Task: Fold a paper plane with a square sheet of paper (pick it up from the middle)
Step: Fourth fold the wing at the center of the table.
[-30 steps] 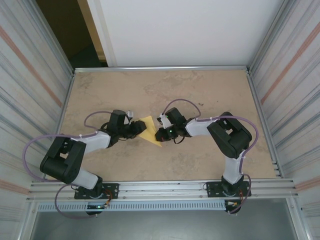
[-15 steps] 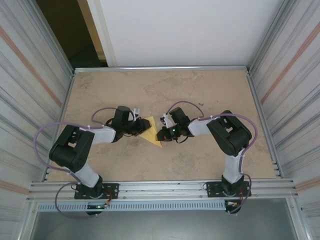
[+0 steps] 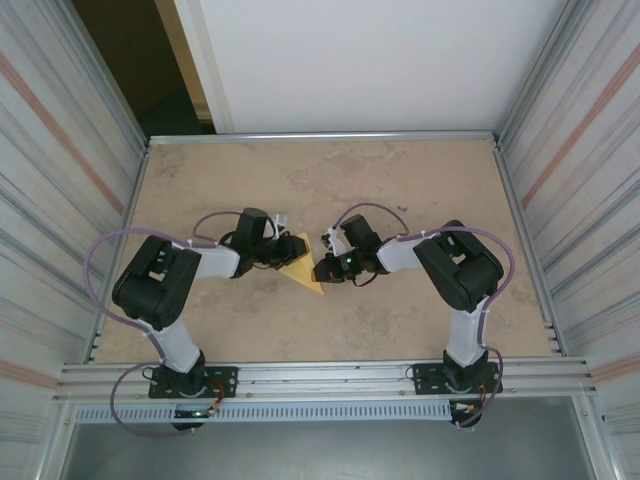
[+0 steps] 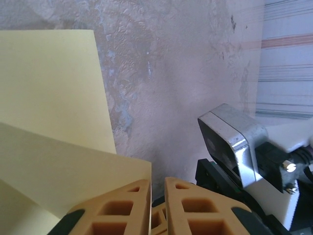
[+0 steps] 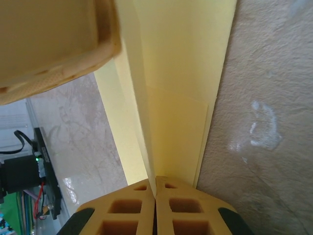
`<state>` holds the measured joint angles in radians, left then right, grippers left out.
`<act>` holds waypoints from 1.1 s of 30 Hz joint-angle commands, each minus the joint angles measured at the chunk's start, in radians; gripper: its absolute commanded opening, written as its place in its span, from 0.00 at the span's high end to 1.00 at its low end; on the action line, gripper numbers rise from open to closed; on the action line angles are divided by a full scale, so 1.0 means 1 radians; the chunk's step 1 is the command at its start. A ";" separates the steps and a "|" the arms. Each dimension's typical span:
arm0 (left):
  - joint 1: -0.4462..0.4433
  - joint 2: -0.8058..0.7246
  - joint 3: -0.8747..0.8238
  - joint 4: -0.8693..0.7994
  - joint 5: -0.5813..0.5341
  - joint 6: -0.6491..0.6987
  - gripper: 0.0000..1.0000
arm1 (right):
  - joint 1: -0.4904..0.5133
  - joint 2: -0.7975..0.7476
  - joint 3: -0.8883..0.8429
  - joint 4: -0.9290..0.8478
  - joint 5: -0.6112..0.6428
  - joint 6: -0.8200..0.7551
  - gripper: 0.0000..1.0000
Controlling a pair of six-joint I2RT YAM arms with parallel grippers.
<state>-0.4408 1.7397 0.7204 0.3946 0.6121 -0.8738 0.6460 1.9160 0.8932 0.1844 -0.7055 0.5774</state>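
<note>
Paper plane [image 3: 303, 263]: pale-yellow, folded to a pointed triangle, lying near the middle of the desk [image 3: 420, 190], between the two arms.
Left pincer [image 4: 157, 182]: at the paper's left edge. Its tan fingers are nearly together, with only a thin slit between them. A raised flap ends right at that slit; I cannot tell whether it is nipped.
Right pincer [image 5: 155, 183]: at the paper's right side, fingers pressed together on the upright centre crease, which runs into their seam.
</note>
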 commanded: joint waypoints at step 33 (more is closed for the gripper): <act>-0.015 0.049 0.056 -0.023 0.029 0.034 0.84 | -0.001 -0.179 -0.031 -0.131 0.099 0.101 0.70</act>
<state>-0.4492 1.7741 0.7517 0.3893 0.6289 -0.8604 0.6403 1.7683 0.8738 0.0765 -0.6308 0.6743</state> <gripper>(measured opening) 0.165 0.304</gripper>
